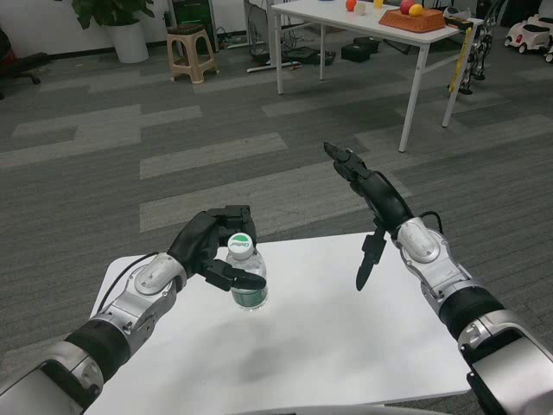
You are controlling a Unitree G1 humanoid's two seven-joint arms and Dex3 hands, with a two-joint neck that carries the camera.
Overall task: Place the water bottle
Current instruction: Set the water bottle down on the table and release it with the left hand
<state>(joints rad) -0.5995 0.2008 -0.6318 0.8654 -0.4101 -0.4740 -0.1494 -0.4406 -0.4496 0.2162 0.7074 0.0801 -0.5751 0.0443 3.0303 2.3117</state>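
Held upright above the table [328, 346], toward its left rear: bottle [246, 277], clear, green-white cap, green label band low. Being gripped near the top by left hand [210, 245], fingers wrapping the neck. Risking a topple if fingers drag while letting go. Hovering right of the bottle, past the table's far edge: right hand [367, 194], spread, holding nothing.

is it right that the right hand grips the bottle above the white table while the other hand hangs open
Not quite. The head view shows the left hand gripping the bottle above the white table; it is the right hand that hangs open, holding nothing.
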